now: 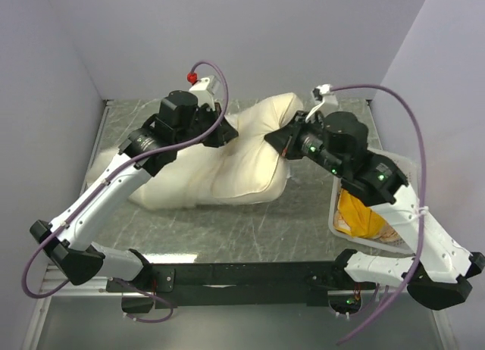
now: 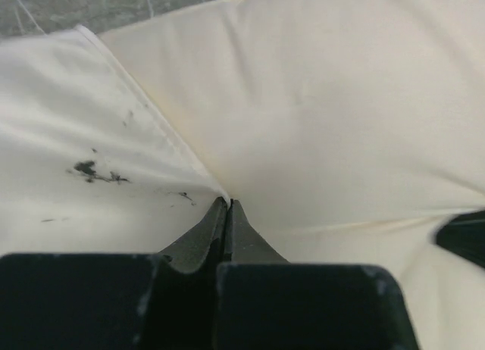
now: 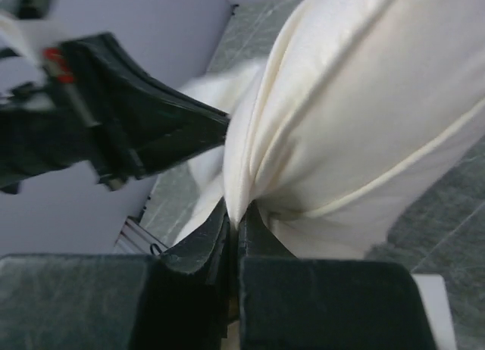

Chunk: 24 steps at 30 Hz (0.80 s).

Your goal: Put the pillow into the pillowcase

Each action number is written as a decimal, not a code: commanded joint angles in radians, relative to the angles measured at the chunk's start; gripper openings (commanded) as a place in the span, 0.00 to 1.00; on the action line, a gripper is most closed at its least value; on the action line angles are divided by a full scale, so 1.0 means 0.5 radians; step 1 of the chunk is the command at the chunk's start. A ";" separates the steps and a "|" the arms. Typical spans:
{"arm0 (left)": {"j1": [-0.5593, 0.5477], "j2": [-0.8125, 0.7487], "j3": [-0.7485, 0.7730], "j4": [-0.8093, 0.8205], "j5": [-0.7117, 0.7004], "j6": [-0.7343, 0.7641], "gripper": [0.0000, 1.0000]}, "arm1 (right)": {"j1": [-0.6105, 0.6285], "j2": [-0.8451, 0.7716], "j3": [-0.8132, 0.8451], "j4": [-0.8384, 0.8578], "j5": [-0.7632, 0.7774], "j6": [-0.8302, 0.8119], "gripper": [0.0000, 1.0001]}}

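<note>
On veined grey tabletop [image 1: 250,232], plump creased cream pillowcase [image 1: 242,176] of thin fabric

Lit brightly, evenly from above; only soft shadows at lower centre of top view. Blurred along bottom of both wrist views and upper left of right wrist view.

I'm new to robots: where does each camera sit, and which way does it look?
Top external: above and behind the arms, looking down on the table; both arms show.
Left wrist: on the left arm, looking along the left gripper, shut on the pillowcase.
Right wrist: on the right arm, looking along the right gripper, shut on the pillow.
Shared: top and right wrist views both show the left gripper.
</note>
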 commanded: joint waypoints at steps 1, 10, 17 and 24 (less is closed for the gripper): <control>-0.002 -0.106 0.059 0.256 0.110 -0.043 0.01 | -0.005 -0.020 0.401 0.096 0.068 -0.066 0.00; 0.483 -0.333 -0.599 0.480 0.216 -0.365 0.01 | 0.102 0.608 0.768 0.136 -0.003 -0.103 0.00; 0.606 -0.303 -1.422 0.888 0.468 -0.485 0.01 | 0.283 1.213 0.470 0.403 -0.058 0.038 0.00; 0.649 -0.392 -1.450 0.778 0.429 -0.402 0.01 | 0.476 1.423 0.731 0.320 0.013 0.014 0.21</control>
